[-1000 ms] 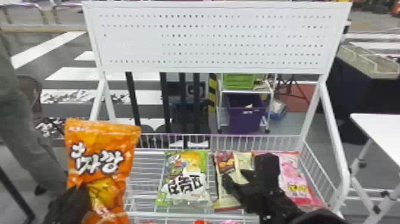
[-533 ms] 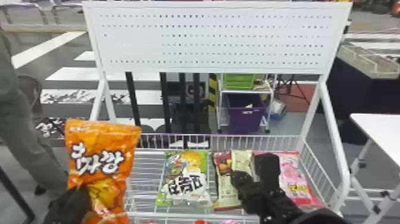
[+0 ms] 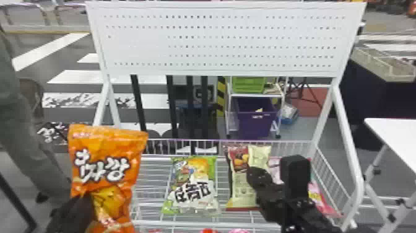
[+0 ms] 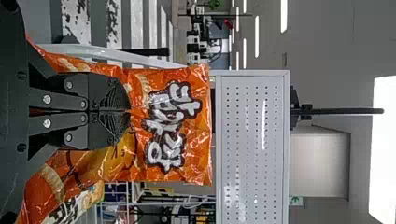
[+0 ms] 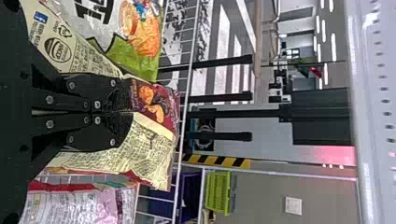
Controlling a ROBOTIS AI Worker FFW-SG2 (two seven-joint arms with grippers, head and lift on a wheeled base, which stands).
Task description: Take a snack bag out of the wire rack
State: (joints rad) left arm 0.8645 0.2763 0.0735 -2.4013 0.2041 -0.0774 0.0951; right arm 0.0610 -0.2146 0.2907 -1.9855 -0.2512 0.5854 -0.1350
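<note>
My left gripper (image 3: 74, 213) stands at the lower left of the head view, holding an orange snack bag (image 3: 103, 155) upright in front of the wire rack (image 3: 192, 223). In the left wrist view the left gripper (image 4: 130, 111) is shut on the orange bag (image 4: 198, 140), its fingers together. My right gripper (image 3: 258, 178) is at a cream and maroon bag (image 3: 243, 189) inside the rack. The right wrist view has the right gripper (image 5: 130, 112) shut on that bag (image 5: 152, 154), pinching its printed wrapper, which bulges on both sides.
A green and white bag (image 3: 193, 186) lies mid-rack, and a pink bag (image 3: 323, 198) is at the right, partly behind my right arm. The rack has a white perforated panel (image 3: 216, 40) above its back. A white table (image 3: 393, 136) stands to the right.
The right gripper's fingers, spread apart a second ago, have closed on the cream and maroon bag. The left gripper and the orange bag have stayed in place.
</note>
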